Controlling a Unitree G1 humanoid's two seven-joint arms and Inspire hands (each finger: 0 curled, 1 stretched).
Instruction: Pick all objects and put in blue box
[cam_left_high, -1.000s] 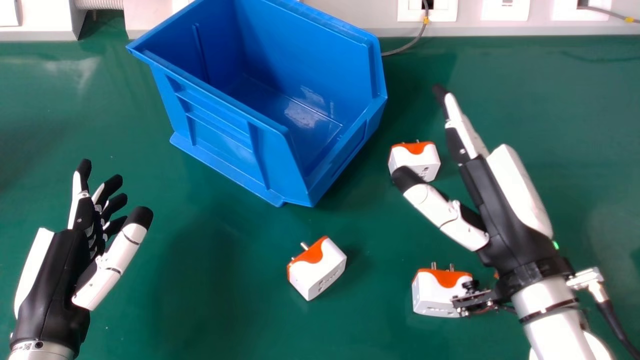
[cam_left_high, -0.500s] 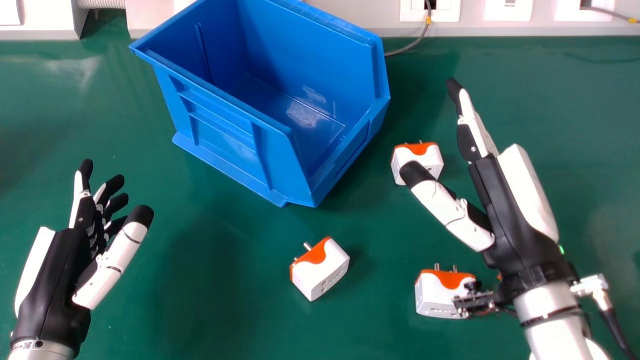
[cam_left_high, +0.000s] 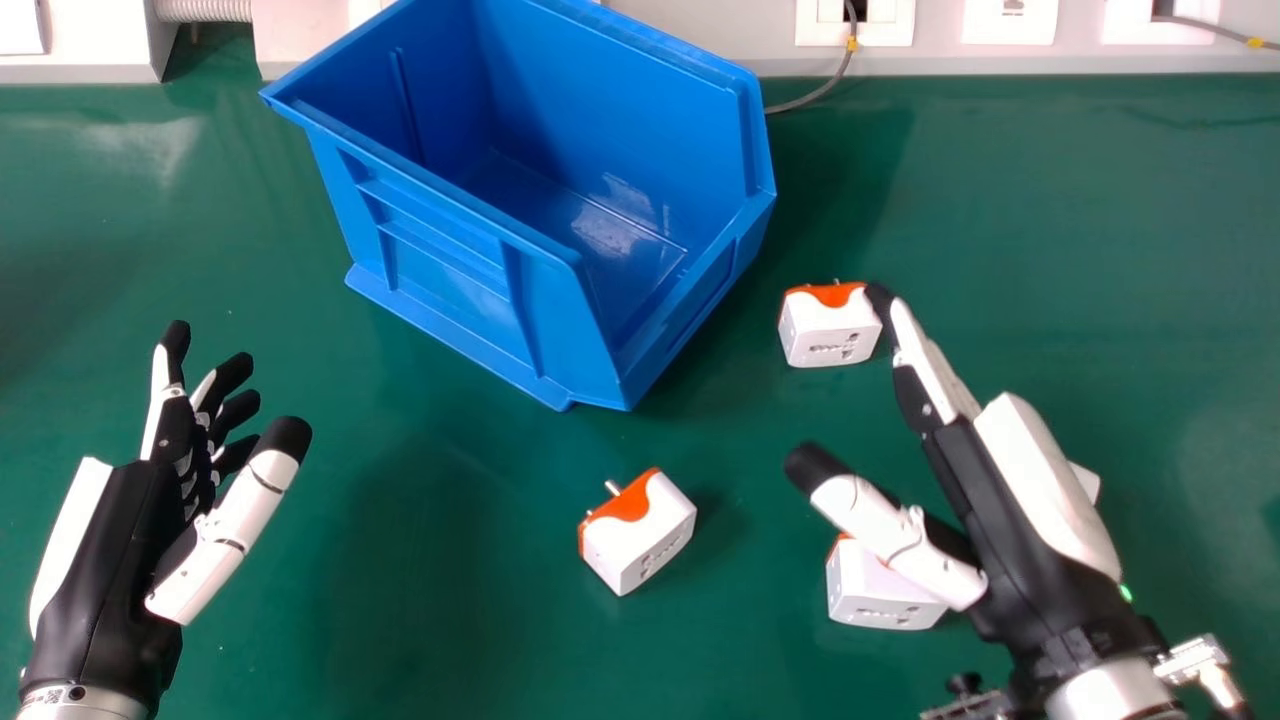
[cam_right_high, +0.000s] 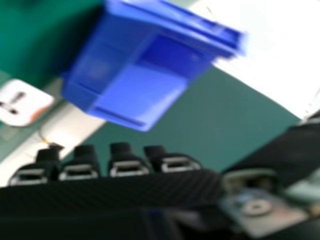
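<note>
White-and-orange plastic block adapter (cam_left_high: 832, 332) sits on the green bench (cam_left_high: 450, 600), four o'clock from the blue plastic box (cam_left_high: 470, 245). My right robot hand (cam_left_high: 1000, 490) is wide, near it; left robot hand (cam_left_high: 115, 540) wide, at eight. I judge it light, rigid, slick: pinch opposite white sides.

2 Views Meet on 1 Open Blue Plastic Box (cam_left_high: 470, 290)

The head view looks forward and down from above the smooth green tabletop (cam_left_high: 430, 600), with the box at 11 o'clock. From the black-and-white right hand (cam_left_high: 1035, 490), at 4 o'clock there, the right hand view looks closer in, its picture steeply aslant, sharing box and tabletop.
</note>
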